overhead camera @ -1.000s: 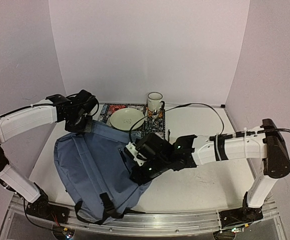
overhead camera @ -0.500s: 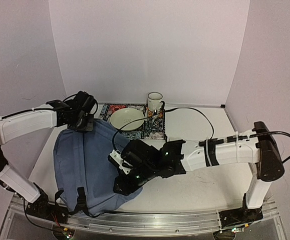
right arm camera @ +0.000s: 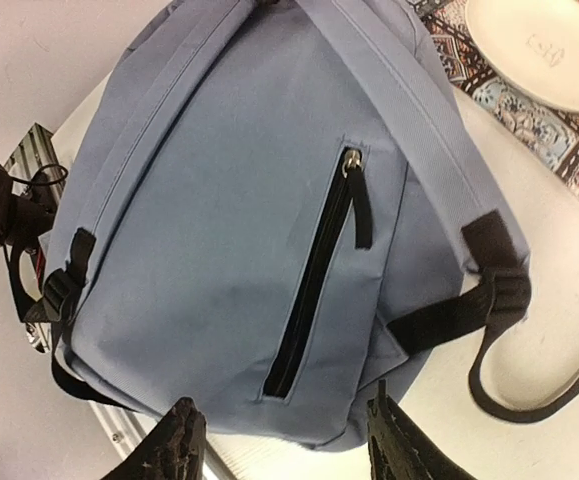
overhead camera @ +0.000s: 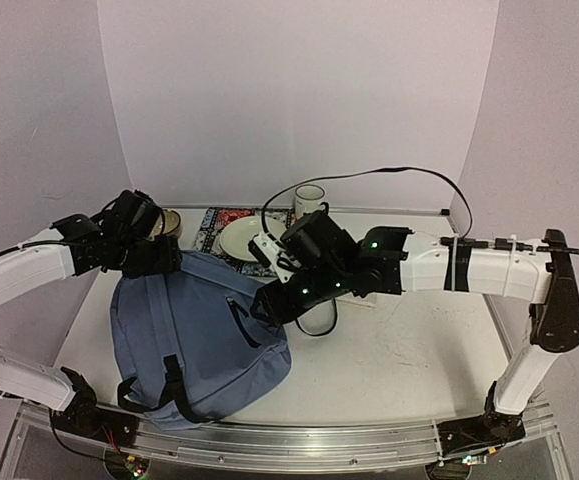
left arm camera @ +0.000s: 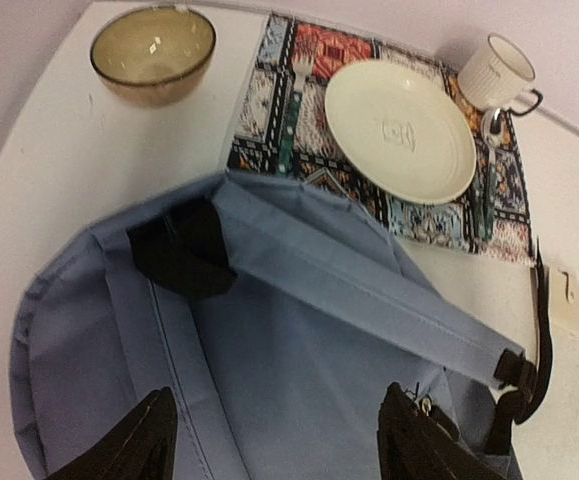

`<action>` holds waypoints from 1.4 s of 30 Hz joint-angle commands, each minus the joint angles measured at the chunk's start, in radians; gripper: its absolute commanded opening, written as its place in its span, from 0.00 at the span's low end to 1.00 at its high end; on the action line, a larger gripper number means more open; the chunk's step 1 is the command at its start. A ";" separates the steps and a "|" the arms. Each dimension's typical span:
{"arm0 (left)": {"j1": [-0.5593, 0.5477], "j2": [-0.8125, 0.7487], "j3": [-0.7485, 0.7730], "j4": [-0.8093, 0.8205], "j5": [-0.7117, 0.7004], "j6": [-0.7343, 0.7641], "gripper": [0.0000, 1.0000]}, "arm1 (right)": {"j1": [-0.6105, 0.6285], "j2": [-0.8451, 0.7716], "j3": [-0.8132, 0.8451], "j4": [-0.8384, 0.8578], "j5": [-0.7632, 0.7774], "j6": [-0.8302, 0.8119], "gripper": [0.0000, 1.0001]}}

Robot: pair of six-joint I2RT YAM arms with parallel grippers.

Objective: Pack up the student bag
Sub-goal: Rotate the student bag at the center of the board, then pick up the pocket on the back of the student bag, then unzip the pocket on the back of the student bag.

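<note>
The student bag (overhead camera: 194,335) is a slate-blue backpack lying on the table's left half, front zipper (right arm camera: 314,290) facing up and black straps (overhead camera: 174,385) trailing toward the near edge. My left gripper (overhead camera: 157,262) hovers over the bag's far left top edge; in the left wrist view it (left arm camera: 281,440) is open above the blue fabric (left arm camera: 299,340), holding nothing. My right gripper (overhead camera: 269,300) hangs over the bag's right side; in the right wrist view it (right arm camera: 284,445) is open above the front pocket, also holding nothing.
Behind the bag lies a patterned placemat (overhead camera: 224,222) with a cream plate (overhead camera: 249,238), a fork (left arm camera: 297,80) and a spoon (left arm camera: 489,135). A white mug (overhead camera: 309,203) stands at its back right and a tan bowl (left arm camera: 153,48) to its left. A black strap loop (overhead camera: 319,322) lies right of the bag.
Both grippers have opened and let go of the bag, which has settled on the table with its zipper up. The right gripper rose and drew back; the left gripper shifted slightly nearer.
</note>
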 commanded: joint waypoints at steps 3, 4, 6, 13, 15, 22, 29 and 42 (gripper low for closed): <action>-0.095 -0.014 -0.061 -0.020 0.088 -0.132 0.72 | -0.060 0.169 0.139 0.015 -0.043 -0.139 0.55; -0.108 -0.010 -0.067 -0.020 0.079 -0.140 0.72 | -0.068 0.193 0.157 0.025 -0.056 -0.150 0.55; -0.123 0.000 -0.083 -0.017 0.071 -0.155 0.73 | -0.083 0.239 0.186 0.042 -0.090 -0.171 0.55; -0.135 0.038 -0.118 0.000 0.066 -0.171 0.74 | -0.116 0.367 0.262 0.063 -0.129 -0.202 0.55; -0.136 0.050 -0.127 0.006 0.067 -0.171 0.74 | -0.122 0.393 0.276 0.070 -0.141 -0.207 0.54; -0.139 0.095 -0.146 0.034 0.067 -0.164 0.74 | -0.128 0.470 0.325 0.083 -0.200 -0.208 0.47; -0.138 0.110 -0.147 0.038 0.049 -0.155 0.74 | -0.129 0.489 0.312 0.085 -0.215 -0.204 0.21; -0.116 0.220 -0.159 0.046 -0.033 -0.139 0.75 | -0.098 0.213 0.021 0.087 -0.276 -0.129 0.00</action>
